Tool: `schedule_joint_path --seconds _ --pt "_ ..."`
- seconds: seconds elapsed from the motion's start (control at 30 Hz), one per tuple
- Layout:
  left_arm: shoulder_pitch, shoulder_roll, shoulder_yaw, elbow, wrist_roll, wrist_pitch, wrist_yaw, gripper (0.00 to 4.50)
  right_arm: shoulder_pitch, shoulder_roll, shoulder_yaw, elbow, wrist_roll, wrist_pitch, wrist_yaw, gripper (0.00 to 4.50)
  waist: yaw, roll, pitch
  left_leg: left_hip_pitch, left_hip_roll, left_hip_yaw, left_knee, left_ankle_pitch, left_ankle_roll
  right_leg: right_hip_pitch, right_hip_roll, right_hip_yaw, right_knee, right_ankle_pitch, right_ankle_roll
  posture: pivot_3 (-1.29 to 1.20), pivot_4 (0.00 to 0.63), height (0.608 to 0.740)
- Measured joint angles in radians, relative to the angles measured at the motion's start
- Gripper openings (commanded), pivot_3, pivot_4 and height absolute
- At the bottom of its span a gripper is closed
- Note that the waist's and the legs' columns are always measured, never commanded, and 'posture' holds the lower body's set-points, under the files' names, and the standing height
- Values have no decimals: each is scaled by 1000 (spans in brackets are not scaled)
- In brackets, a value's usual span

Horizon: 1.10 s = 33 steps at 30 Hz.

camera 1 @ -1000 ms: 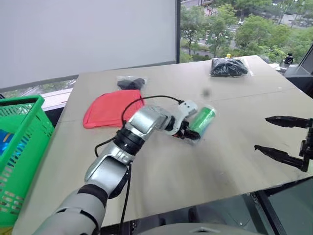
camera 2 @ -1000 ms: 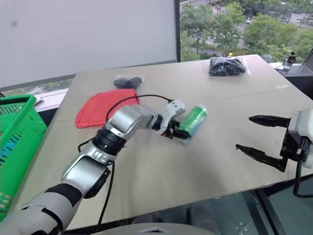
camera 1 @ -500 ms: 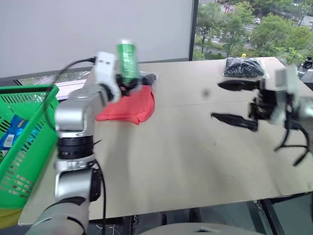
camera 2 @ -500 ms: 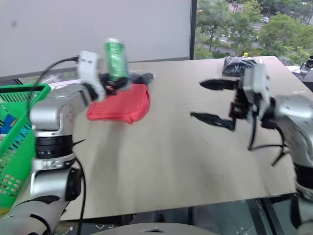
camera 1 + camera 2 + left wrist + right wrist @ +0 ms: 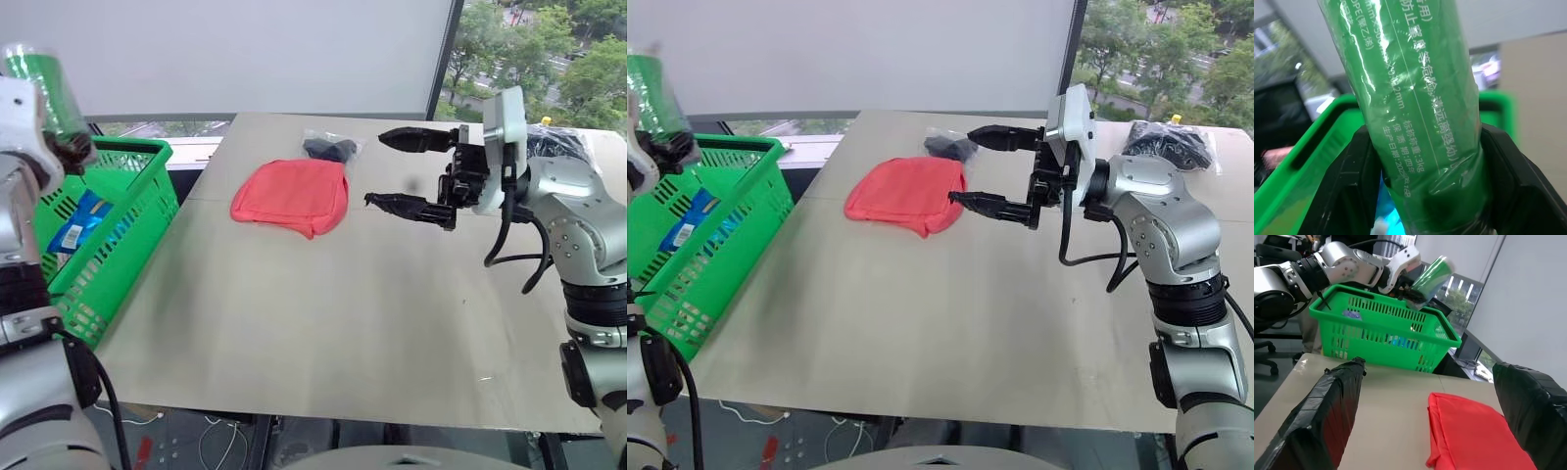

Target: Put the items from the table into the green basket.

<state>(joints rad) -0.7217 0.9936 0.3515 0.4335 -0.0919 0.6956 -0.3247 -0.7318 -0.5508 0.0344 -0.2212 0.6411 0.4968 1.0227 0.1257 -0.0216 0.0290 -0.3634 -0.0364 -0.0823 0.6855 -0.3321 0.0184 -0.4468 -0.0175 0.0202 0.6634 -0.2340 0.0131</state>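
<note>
My left gripper point(image 5: 71, 145) is shut on the green roll of plastic bags, holding it upright in the air over the green basket point(image 5: 147, 157); the left wrist view shows the roll point(image 5: 1420, 98) clamped between both fingers point(image 5: 1347, 196) with the basket's rim behind. On the table point(image 5: 323, 313) lies the red pouch point(image 5: 291, 193), with a clear bag of black contents point(image 5: 331, 149) just behind it. My right gripper point(image 5: 963, 164) hovers open beside the pouch, pointing left with nothing in it. A second clear bag point(image 5: 1171, 142) lies far right.
A blue packet point(image 5: 78, 220) lies inside the basket, which stands off the table's left edge. Windows and a white blind run behind the table. The right wrist view looks past the pouch point(image 5: 1474, 435) toward the basket point(image 5: 1386, 333) and the roll point(image 5: 1432, 274).
The left arm has lifted the roll off the table and swung it left and up over the basket. The right gripper has moved left toward the red pouch. The camera has turned left.
</note>
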Motion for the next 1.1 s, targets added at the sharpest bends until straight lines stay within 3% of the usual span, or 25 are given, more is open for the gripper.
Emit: schedule_joint_path --seconds 0.17,0.2,0.27,0.33,0.47,0.63,0.7,0.8,0.83,0.93,1.1 --pt "8 3 5 58 10 -1 29 2260 0 13 3 -5 -11 -6 -3 4500 -1 -1 -1 0 0 -1 0 3 -4 0 0 -1 2 0 -1 234 0 740" --pt "26 3 4 59 12 -7 30 2975 0 16 6 -9 -15 -8 -3 4500 -1 -1 -1 1 1 -1 0 3 -4 0 0 -1 4 1 -1 234 0 740" --pt "48 3 4 61 12 -6 29 3481 1 16 6 -14 -17 -8 -2 4500 -3 -1 -1 2 1 -1 0 3 -4 0 0 -1 5 1 -2 236 0 740" --pt "67 3 4 61 12 -4 29 4421 2 16 6 -17 -19 -9 -1 4500 -5 -2 -2 2 1 0 0 3 -4 0 0 -1 6 1 -2 238 0 740" --pt "78 -2 14 49 28 -51 98 4421 9 15 6 -19 -27 -10 3 4500 -3 -3 -2 2 1 -1 0 3 -4 -1 0 -2 7 1 -2 231 0 740" --pt "63 -94 33 -54 28 -246 163 4421 46 3 5 -22 -63 -19 -25 4500 12 -5 -6 2 1 -1 0 3 -4 0 -2 -2 8 1 -3 211 0 740" --pt "53 -177 27 -144 -13 -260 150 4421 80 -11 -2 -16 -118 -27 -80 4500 23 -6 -10 2 0 -1 1 3 -4 0 -2 -2 8 1 -3 191 0 740" --pt "47 -378 -68 -356 -217 -161 -21 4421 174 -83 -26 86 -255 -27 -214 4500 44 -10 -14 1 -1 -2 3 3 -4 1 -4 -3 8 1 -3 145 0 740" --pt "51 -395 -98 -382 -249 -140 -58 4421 191 -95 -34 107 -271 -27 -224 4500 42 -10 -14 1 -1 0 3 3 -4 0 -3 -2 8 1 -3 127 0 740" --pt "102 -390 -185 -463 -327 -72 -221 4421 278 -183 -69 170 -290 -43 -194 4500 7 -7 -15 3 2 4 0 3 -4 -1 0 2 8 1 -3 92 0 740" --pt "229 -338 -216 -491 -376 -16 -365 4421 376 -265 -148 198 -277 -64 -122 4500 -85 -3 -17 9 7 14 -3 3 -3 0 3 6 9 -1 -6 64 0 740"
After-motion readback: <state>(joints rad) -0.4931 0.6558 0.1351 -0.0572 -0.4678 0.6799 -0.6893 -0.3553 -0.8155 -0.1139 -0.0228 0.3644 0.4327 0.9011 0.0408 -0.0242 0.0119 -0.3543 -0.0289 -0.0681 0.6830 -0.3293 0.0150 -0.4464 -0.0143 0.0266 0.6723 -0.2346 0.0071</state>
